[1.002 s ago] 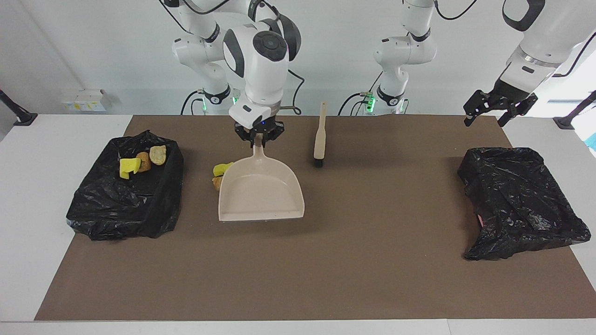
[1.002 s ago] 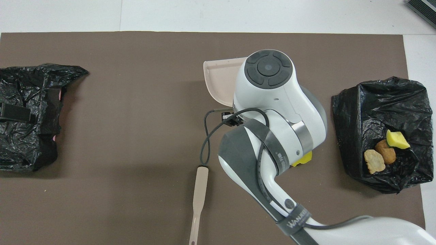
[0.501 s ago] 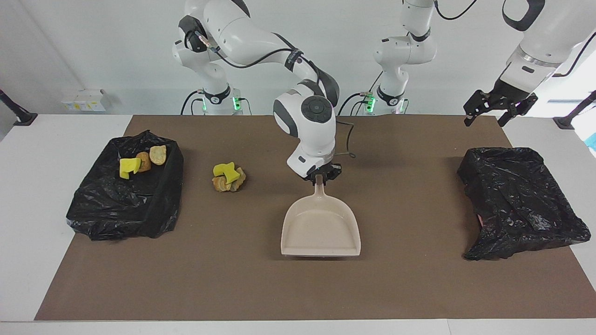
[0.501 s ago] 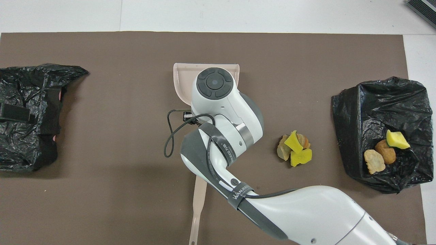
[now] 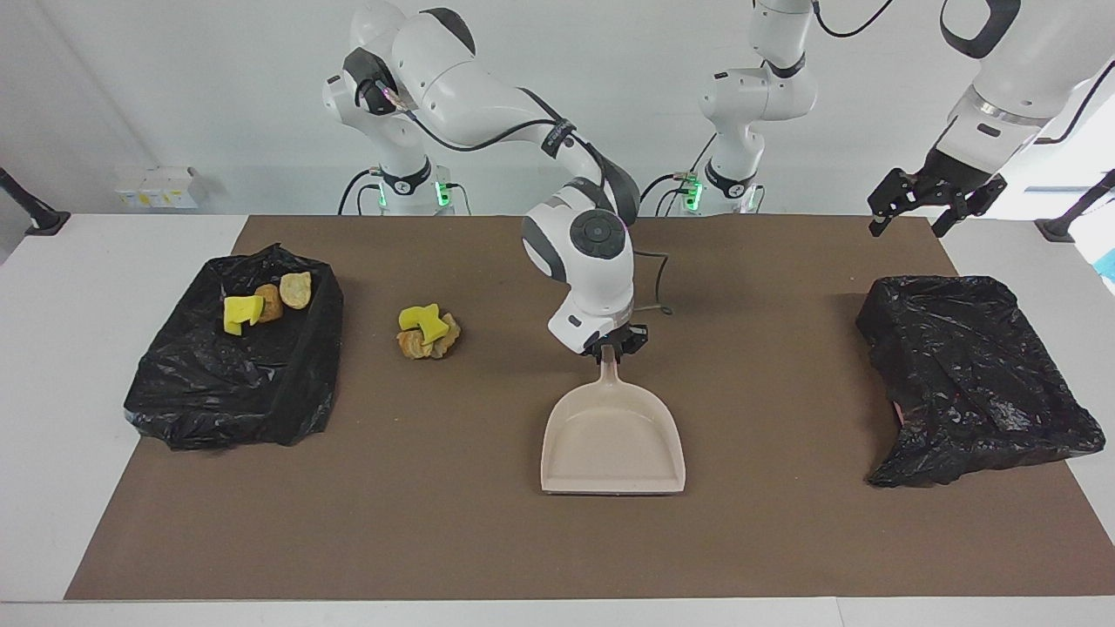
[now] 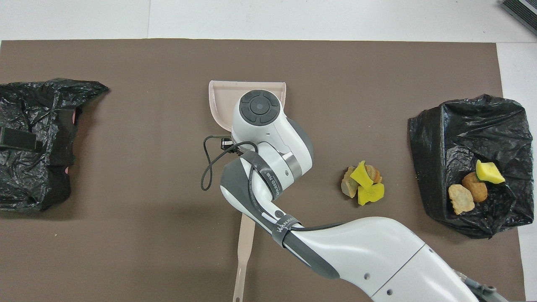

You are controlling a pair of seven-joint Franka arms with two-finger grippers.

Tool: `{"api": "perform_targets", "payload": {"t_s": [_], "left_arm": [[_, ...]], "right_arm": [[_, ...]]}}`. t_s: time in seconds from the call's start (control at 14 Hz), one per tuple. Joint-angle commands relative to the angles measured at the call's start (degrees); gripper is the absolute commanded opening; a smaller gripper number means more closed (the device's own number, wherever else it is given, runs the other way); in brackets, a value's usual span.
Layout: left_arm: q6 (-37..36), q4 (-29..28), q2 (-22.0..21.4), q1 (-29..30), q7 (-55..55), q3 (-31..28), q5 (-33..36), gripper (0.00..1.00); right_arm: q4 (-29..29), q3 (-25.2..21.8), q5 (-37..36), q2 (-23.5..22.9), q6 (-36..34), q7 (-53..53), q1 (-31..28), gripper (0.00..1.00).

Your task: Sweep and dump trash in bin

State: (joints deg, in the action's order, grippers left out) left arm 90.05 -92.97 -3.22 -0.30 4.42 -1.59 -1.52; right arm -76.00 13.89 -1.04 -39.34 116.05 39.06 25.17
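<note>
Since a second ago my right pincer (image 5: 612,349) has carried the dustpan (image 5: 613,440) down and away from the trash pile (image 5: 427,331), toward the middle of the surface (image 5: 488,540) and nearer its edge away from the robots. That pincer is closed on the dustpan's handle tip, and the pan lies flat on the brown mat, mouth facing away from the robots. Loose trash, yellow foam and tan lumps, sits in one heap on the mat, between the dustpan and the bin (image 5: 235,366) at the right arm's end. More trash (image 5: 261,305) lies inside that bin, at its corner nearest the robots. A brush (image 6: 244,256) lies on the mat near the robots' edge, partly covered by my right arm in the overhead view. My left pincer (image 5: 910,213) waits with fingers spread wide and empty, raised over the corner at the left arm's end, above the second bin (image 5: 967,374).
</note>
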Motion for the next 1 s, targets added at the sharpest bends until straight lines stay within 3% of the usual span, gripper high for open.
{"api": "perform_targets", "payload": {"t_s": [0.0,0.14,0.36,0.64,0.93], "left_arm": [[-0.49,-0.55,-0.82,-0.14,0.15,-0.16,1.00,1.00],[-0.49,-0.54,-0.82,-0.14,0.15,-0.16,1.00,1.00],[-0.49,-0.55,-0.82,-0.14,0.06,-0.16,1.00,1.00],[-0.49,-0.46,-0.82,-0.14,0.06,-0.16,1.00,1.00],[-0.49,-0.54,-0.82,-0.14,0.15,-0.16,0.99,1.00]], "right_arm": [[0.51,0.17,1.82,0.75,1.36,0.49,-0.47,1.00],[-0.45,0.18,6.11,4.52,0.23,0.41,-1.35,1.00],[-8.43,0.26,9.81,13.46,-0.56,-0.21,-2.59,1.00],[-21.97,0.35,17.10,26.92,-5.39,-2.76,-0.49,1.00],[-39.36,0.26,23.07,37.99,-1.81,-0.13,6.01,1.00]]}}
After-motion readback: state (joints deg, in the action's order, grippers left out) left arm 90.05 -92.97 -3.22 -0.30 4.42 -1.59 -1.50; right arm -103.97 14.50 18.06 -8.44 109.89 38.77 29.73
